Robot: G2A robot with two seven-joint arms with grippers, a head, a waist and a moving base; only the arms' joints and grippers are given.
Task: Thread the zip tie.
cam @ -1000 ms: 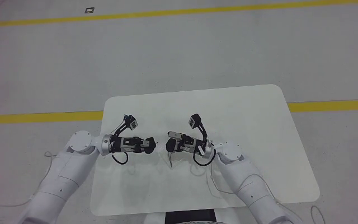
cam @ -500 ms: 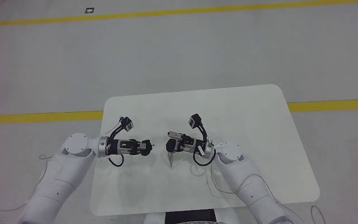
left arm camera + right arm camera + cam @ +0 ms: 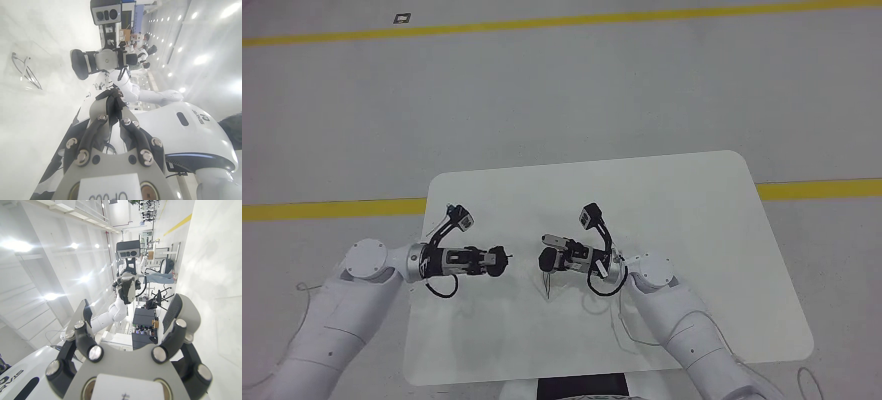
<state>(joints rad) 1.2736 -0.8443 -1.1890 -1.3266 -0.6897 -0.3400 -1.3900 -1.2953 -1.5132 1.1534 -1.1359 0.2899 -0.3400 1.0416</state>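
Left gripper (image 3: 502,261), seen from above, had drawn back leftward from the unmoved right gripper (image 3: 544,258). The zip tie (image 3: 545,285) lay on the table (image 3: 692,200) just nearer than that one.

From the left wrist, its fingers (image 3: 96,108) were pressed together, and I couldn't tell whether they held anything.

From the right wrist, the fingers (image 3: 175,309) were spread wide and empty.

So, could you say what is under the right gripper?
A zip tie lies on the table below the right gripper; anything directly beneath it is covered from above.

Your left gripper (image 3: 113,94) is pinched closed, its tip toward your right gripper (image 3: 131,303). That one faces it, jaws spread wide.
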